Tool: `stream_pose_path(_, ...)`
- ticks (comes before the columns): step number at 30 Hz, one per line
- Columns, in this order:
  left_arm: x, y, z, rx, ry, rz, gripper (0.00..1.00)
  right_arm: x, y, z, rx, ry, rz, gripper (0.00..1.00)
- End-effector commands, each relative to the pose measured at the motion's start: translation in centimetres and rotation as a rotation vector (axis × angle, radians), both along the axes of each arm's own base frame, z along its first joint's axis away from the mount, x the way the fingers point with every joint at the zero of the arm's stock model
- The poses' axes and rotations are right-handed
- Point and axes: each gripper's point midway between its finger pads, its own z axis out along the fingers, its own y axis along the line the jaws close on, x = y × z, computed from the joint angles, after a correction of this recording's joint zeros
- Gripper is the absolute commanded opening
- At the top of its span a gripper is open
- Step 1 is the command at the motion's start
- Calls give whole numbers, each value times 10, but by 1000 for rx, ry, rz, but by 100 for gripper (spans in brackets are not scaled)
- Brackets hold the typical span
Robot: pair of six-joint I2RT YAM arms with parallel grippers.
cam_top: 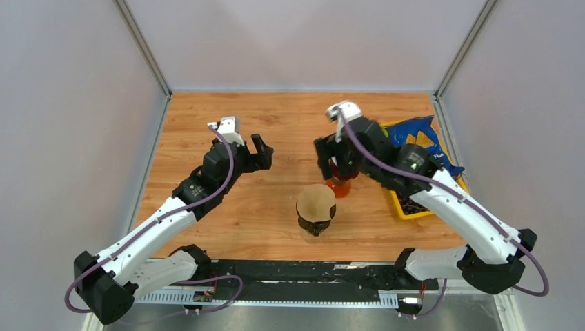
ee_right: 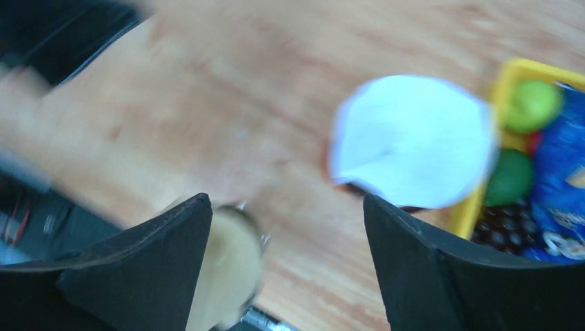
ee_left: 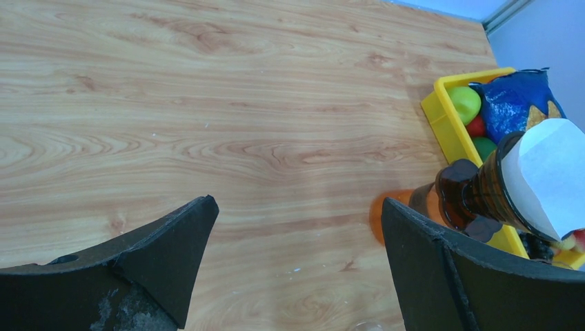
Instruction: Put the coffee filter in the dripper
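Both jaws released, nothing in either. Right gripper is apart from the white coffee filter, which looks seated in the dripper (view blurred). Left gripper hangs over the tabletop.

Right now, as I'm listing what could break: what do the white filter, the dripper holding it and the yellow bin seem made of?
White filter: thin matte paper, judging by its flat white sheet and fold line. Dripper: glossy translucent amber with ribs, glass or plastic, unclear which. Yellow bin: smooth opaque moulded plastic, probably.
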Motion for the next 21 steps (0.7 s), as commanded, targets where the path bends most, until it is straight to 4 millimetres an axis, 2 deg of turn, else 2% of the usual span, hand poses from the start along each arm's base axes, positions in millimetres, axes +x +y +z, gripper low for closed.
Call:
stream_pose_path(1,6,9,26,-18,-48,48,100,77,-81,30,152,-145,-448,95)
stream_pose_path(2,7,11,25,-8,-45,54,100,89,-101,25,158,-142,-524,99)
stream_pose_path(6,14,25,17,15,-20,111,100,124,-179,5,200,-162,-801,100)
stream_pose_path(10,22,46,9,35,3,181,100,138,-252,-29,252,-158,-1006,100)
stream_pose_path(11,24,53,9,41,6,202,100,139,-264,-36,272,-158,-1043,100)
stream_pose_path(13,26,63,5,57,12,242,100,137,-285,-47,304,-164,-1121,100)
stream_pose_path(18,25,86,-5,81,45,323,100,125,-308,-57,257,-232,-1225,100)
stream_pose_path(21,22,100,-8,97,54,372,100,116,-319,-56,254,-280,-1296,100)
